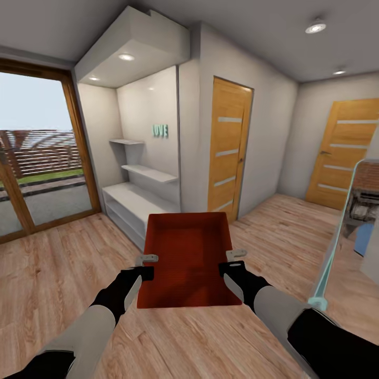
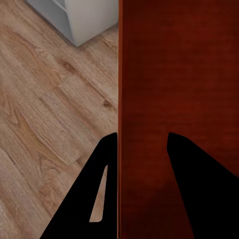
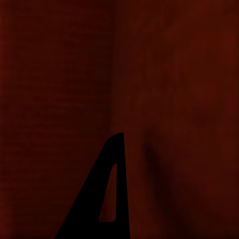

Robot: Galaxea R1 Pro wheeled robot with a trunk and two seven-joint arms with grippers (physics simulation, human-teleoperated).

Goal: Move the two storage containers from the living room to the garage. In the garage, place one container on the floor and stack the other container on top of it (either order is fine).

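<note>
One orange-red storage container (image 1: 188, 260), lidless, hangs level in front of me above light wood planks. My left gripper (image 1: 148, 259) is shut on its left wall, and my right gripper (image 1: 236, 254) is shut on its right wall. In the left wrist view the two black fingers (image 2: 107, 169) straddle the container's wall (image 2: 174, 74), one outside and one inside. The right wrist view has one dark finger (image 3: 112, 189) against the red container wall (image 3: 59, 74). The garage and its floor are out of view.
A white shelf niche (image 1: 138, 202) stands just ahead on the left. Beside it is a wood-panelled door (image 1: 228, 150), with another door (image 1: 347, 152) at the far right. Glass patio doors (image 1: 37, 158) are at the left, and a glass panel edge (image 1: 332, 247) at the right.
</note>
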